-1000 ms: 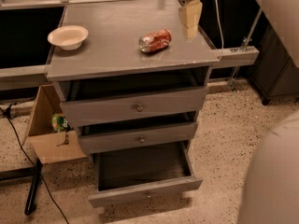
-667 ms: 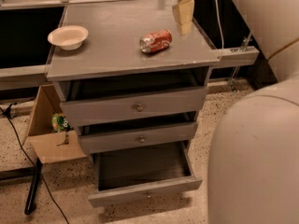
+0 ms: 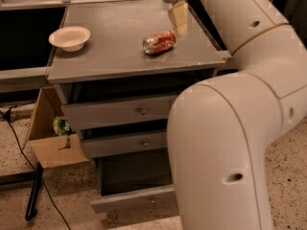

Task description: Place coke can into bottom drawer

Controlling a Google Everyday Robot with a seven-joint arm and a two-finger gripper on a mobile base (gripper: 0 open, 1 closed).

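Note:
The coke can (image 3: 159,42) lies on its side on the grey cabinet top (image 3: 110,56), right of centre. My gripper (image 3: 179,22) hangs just behind and to the right of the can, well above the top and apart from it, holding nothing that I can see. The bottom drawer (image 3: 129,176) is pulled out, showing a dark inside and a grey front with a small knob. My big white arm (image 3: 225,147) fills the right side of the view and hides the right part of all the drawers.
A white bowl (image 3: 70,37) sits at the left of the cabinet top. The two upper drawers (image 3: 120,111) stand slightly out. Left of the cabinet on the floor are an open cardboard box (image 3: 50,143) holding a green item, a black stand leg (image 3: 33,195) and a cable.
My arm has swung in and now covers far more of the right side. The gripper has moved left, closer to the can. The can and bowl have not moved on the top.

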